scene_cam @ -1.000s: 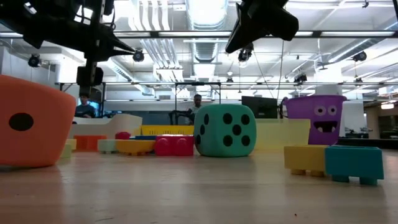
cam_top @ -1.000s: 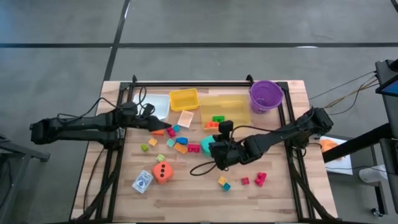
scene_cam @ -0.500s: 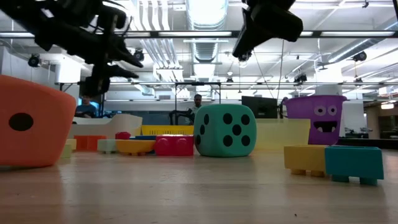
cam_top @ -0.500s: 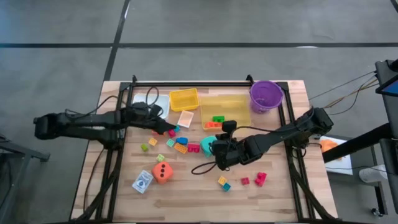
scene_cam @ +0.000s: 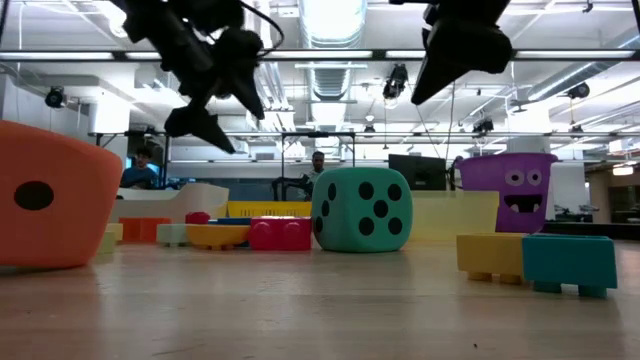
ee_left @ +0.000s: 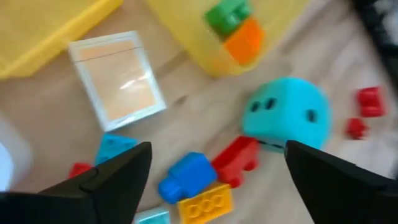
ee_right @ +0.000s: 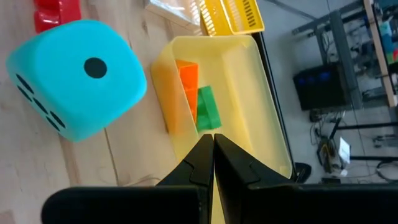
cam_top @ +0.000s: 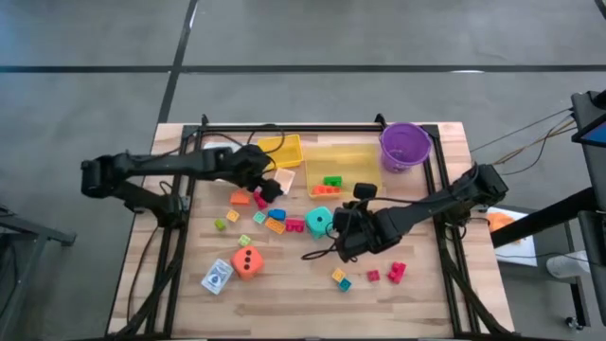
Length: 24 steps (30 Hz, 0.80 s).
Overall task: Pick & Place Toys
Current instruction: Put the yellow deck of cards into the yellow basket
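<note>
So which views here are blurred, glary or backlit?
Left wrist view: motion-smeared; the teal die and bricks have soft edges. Low view: ceiling lights blow out the top, so both arms read as silhouettes; the near orange die is soft. Right wrist view: sharp, with mild glare on the yellow bin. High view: evenly lit, shadows faint.

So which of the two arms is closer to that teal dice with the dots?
The right. Its gripper hangs just beside the teal dice, on the side toward the right arm. The left gripper is farther off, toward the yellow bins, with small bricks between it and the dice.
</note>
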### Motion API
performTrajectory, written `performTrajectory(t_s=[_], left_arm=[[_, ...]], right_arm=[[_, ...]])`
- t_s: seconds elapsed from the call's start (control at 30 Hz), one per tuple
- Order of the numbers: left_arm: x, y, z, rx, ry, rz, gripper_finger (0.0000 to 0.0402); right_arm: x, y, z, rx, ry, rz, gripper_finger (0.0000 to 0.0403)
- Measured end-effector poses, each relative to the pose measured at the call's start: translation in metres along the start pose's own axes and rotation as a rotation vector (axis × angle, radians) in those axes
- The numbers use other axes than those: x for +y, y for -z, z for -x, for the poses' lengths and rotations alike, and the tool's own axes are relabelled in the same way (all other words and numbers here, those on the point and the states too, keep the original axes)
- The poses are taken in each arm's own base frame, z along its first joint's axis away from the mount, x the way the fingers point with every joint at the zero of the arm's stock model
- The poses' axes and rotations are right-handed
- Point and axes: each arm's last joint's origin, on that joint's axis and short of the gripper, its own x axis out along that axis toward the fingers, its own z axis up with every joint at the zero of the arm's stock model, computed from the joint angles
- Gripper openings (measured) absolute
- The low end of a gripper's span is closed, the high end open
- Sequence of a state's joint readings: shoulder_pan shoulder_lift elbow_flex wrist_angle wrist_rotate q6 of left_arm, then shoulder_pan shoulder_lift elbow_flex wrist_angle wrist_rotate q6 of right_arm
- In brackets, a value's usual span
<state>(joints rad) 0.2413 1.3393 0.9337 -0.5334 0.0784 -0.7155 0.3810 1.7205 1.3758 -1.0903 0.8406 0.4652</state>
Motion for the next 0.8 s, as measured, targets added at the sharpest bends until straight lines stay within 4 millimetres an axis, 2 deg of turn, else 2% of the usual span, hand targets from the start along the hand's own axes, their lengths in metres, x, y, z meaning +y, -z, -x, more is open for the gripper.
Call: performTrajectory(t_s=[0.17, 0.47, 0.6, 0.8], left_arm=[[-0.005, -0.011, -0.021, 0.03, -0.078, -0.007, 0.0394], [-0.006, -0.026, -0.064, 0.185, -0.239, -0.04, 0.0397], [-0.002, -0.033, -0.074, 0.193, -0.383, -0.055, 0.0397], [-0.001, -0.04, -0.082, 0.124, -0.405, -0.043, 0.0397]], right_arm=[[0.004, 0.005, 0.006, -0.016, 0.005, -0.003, 0.0009], [0.016, 0.021, 0.01, -0.039, 0.03, 0.032, 0.0009], [0.018, 0.024, 0.01, -0.038, 0.03, 0.038, 0.0009], [0.018, 0.023, 0.01, -0.045, 0.041, 0.04, 0.0009]])
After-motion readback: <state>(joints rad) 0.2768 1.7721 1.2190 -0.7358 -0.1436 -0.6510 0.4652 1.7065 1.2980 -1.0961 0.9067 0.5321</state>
